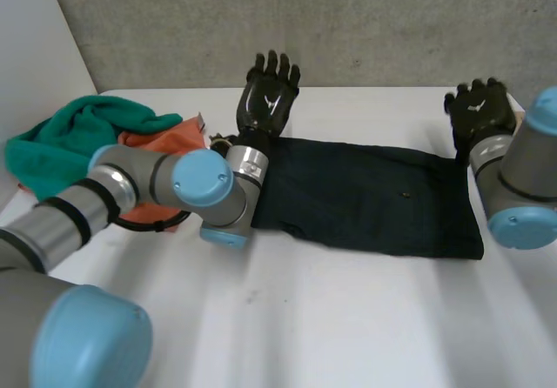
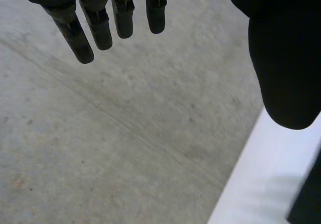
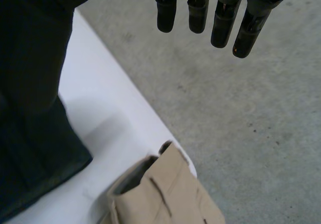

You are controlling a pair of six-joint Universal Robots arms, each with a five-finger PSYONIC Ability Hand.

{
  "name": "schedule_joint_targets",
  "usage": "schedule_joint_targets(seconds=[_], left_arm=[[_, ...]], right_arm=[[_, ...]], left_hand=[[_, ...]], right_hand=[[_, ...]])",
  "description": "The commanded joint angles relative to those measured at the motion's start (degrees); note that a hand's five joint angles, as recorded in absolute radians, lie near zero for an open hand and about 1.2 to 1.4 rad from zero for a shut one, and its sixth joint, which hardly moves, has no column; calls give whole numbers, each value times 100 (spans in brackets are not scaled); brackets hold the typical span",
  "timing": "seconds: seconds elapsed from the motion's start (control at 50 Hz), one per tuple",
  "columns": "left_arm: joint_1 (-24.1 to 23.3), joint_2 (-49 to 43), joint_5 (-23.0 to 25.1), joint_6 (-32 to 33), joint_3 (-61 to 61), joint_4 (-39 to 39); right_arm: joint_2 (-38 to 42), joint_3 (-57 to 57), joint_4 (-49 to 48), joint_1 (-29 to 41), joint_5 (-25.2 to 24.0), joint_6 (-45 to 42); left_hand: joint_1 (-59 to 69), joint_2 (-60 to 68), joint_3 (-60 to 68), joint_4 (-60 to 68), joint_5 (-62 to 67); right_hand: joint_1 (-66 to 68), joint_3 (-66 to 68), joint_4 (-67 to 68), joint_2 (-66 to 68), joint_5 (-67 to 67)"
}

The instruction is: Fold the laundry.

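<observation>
Left arm (image 1: 204, 188) is crossing the worktop (image 1: 348, 318); left hand (image 1: 268, 92) and right hand (image 1: 477, 110) are hovering open, empty, at the far corners of the flat black garment (image 1: 374, 197); each should be pinching its corner squarely before folding.

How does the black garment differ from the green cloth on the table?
The black garment lies spread flat mid-table; the green cloth is bunched in a heap at the robot's left. The black garment lies alone; the green cloth sits against an orange cloth. Both rest on the white table, unheld.
</observation>
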Motion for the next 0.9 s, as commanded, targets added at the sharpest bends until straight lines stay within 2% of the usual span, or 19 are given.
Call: schedule_joint_targets(seconds=[0.02, 0.08, 0.12, 0.18, 0.3, 0.42, 0.44, 0.48, 0.5, 0.54, 0.68, 0.76, 0.9], left_arm=[[-120, 1443, -27, -544, -1819, 434], [-147, 1744, -27, -738, -2321, 416], [-182, 2025, -27, -949, -2796, 354], [-174, 2586, -27, -1335, -3525, 240], [-156, 2992, -1, -1776, -4247, 161], [-130, 3151, -1, -1802, -4573, 135], [-121, 3151, -1, -1802, -4591, 135], [-112, 3160, -1, -1802, -4634, 135], [-112, 3160, -9, -1802, -4643, 135], [-103, 3169, -9, -1802, -4652, 135], [-68, 3327, -9, -1802, -4793, 135], [-42, 3485, -9, -1802, -4898, 135], [81, 3722, -18, -1820, -5091, 135]], right_arm=[[-856, 503, 819, -16, -88, 564], [-953, 653, 1287, -42, -159, 634], [-1059, 872, 1918, -165, -246, 993], [-1068, 1223, 2263, -218, -448, 1319], [-1050, 1874, 1835, -455, -967, 1452], [-717, 2025, 1307, -587, -976, 1417], [-664, 2016, 1254, -596, -976, 1408], [-515, 1955, 1130, -614, -959, 1364], [-488, 1954, 1095, -622, -959, 1355], [-488, 1954, 999, -736, -976, 1303], [-759, 2209, 946, -1053, -1029, 925], [-1339, 2481, 1016, -1368, -1029, 163], [-1463, 2429, 1095, -1624, -1029, -1113]], left_hand=[[-122, -160, -199, -157, -253], [-122, -160, -199, -157, -253], [-122, -160, -199, -157, -253], [-122, -160, -199, -157, -253], [-122, -160, -199, -157, -253], [-122, -160, -199, -157, -253], [-122, -160, -199, -157, -253], [-122, -160, -199, -157, -253], [-122, -160, -199, -157, -253], [-122, -160, -199, -157, -253], [-122, -160, -199, -157, -253], [-122, -160, -199, -157, -253], [-122, -160, -199, -157, -253]], right_hand=[[-145, -196, -317, -257, -343], [-145, -196, -317, -257, -343], [-145, -196, -317, -257, -343], [-145, -196, -317, -257, -343], [-71, -122, -243, -182, -269], [618, 568, 446, 507, 420], [903, 852, 731, 792, 705], [2548, 2497, 2375, 2436, 2350], [3587, 3536, 3415, 3476, 3389], [6838, 6787, 6666, 6727, 6640], [6855, 6804, 6683, 6743, 6657], [6855, 6804, 6683, 6743, 6657], [6855, 6804, 6683, 6743, 6657]])
